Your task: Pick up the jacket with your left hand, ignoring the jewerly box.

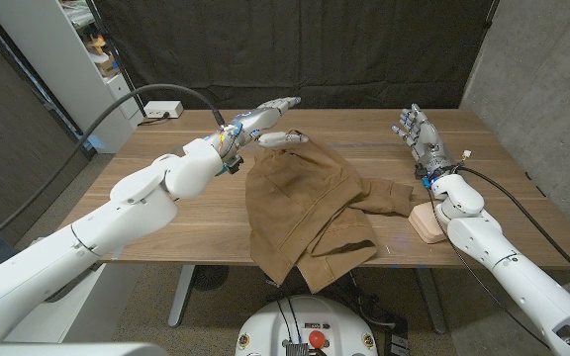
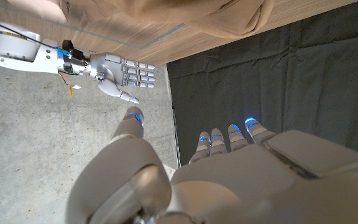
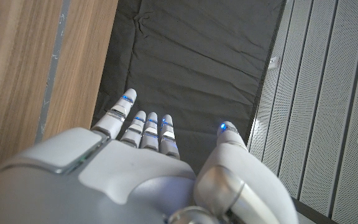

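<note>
Head view: The brown jacket (image 1: 300,203) lies crumpled at the middle of the wooden table (image 1: 364,129), its hem hanging over the near edge. The left hand (image 1: 265,124) hovers well above the jacket's far edge, fingers spread and stretched out, holding nothing; it appears poised over the collar end, likely so it can come down on the cloth and gather it. The right hand (image 1: 419,133) stands well to the right of the jacket, fingers apart and pointing up, empty, seemingly parked out of the way because the task belongs to the other arm. A small pale box (image 1: 428,225), presumably the jewelry box, sits just right of the jacket's sleeve, partly under the right forearm.

Left wrist view: The left hand (image 2: 229,168) shows from behind, fingers extended and apart with blue lights at the tips, gripping nothing. The jacket (image 2: 185,15) shows beyond the fingertips, not touched. The right hand (image 2: 120,71) appears past the jacket, open.

Right wrist view: The right hand (image 3: 148,168) is seen from behind with fingers loosely spread and empty, beside the table (image 3: 36,74) edge and facing a dark curtain (image 3: 197,68).

The lift is not yet begun; the next move calls for lowering onto the cloth and closing.
</note>
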